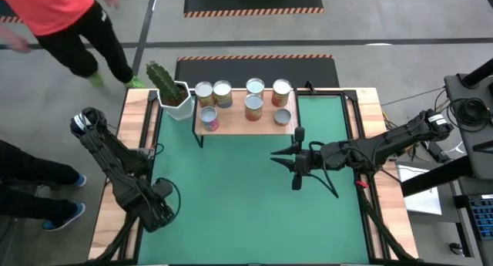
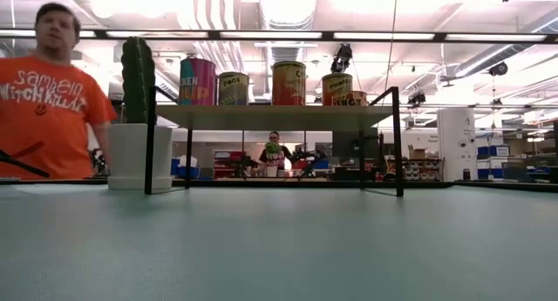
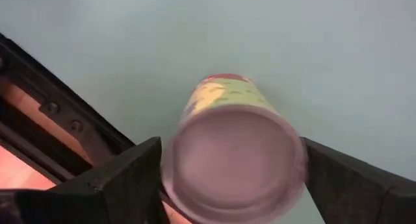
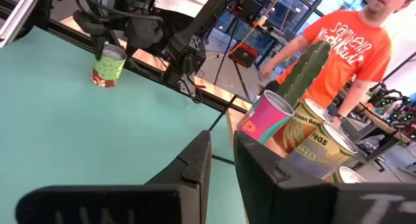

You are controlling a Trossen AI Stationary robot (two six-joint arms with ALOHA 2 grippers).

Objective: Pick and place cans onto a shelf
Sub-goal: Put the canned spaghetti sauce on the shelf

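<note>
While straddling a can (image 3: pixel 234 152) at seven o'clock on the green mat (image 1: pixel 231 204), stood agape: left gripper (image 3: pixel 231 178). Nearly shut, empty: right gripper (image 1: pixel 296 159). Beyond, person in orange (image 2: pixel 48 96).

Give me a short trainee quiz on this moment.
1. True or false: the right gripper holds a can.
2. How many cans stand on the shelf in the high view?
3. The can between the left gripper's fingers stands on: A the mat, B the shelf, C a pot.
Key: 1 false, it is shut on nothing; 2 seven; 3 A.
</note>
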